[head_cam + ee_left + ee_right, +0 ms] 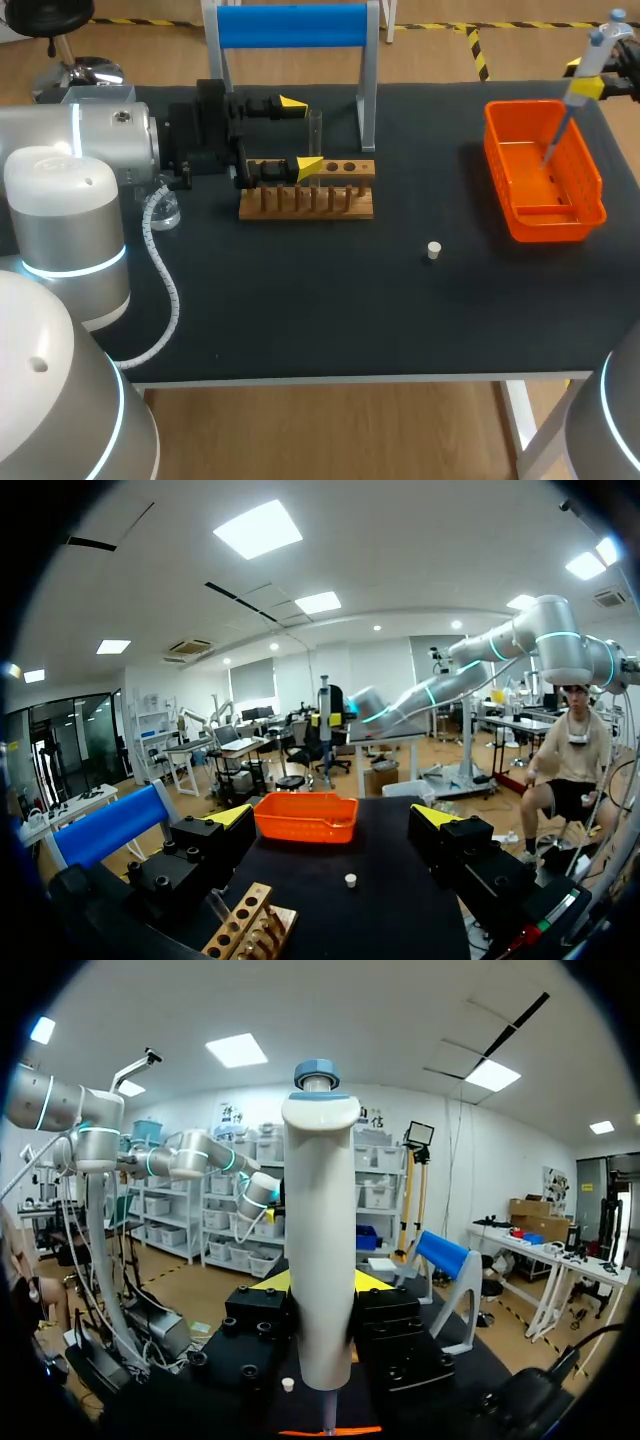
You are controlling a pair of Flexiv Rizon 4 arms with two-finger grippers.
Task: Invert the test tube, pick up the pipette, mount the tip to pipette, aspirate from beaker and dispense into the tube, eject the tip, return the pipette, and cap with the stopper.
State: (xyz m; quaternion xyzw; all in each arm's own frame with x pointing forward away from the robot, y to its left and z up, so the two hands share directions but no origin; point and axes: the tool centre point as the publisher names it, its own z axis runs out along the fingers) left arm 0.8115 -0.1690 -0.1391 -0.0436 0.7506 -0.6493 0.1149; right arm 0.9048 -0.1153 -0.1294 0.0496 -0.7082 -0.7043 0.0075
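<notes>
Though small overhead, pipette (320, 1260) large wrist-side

Right tool (590, 88) holds pipette (568, 112) over orange basket (560, 228); stopper (433, 250) on table (300, 310).

Overhead above table (300, 320); wrist cameras opposed

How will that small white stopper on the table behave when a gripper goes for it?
The stopper is small and stubby, so it is probably very light and easily nudged aside by a finger. It sits alone on the dark table. Being round, it would likely roll if knocked over. It looks solid, so probably not fragile.
</notes>
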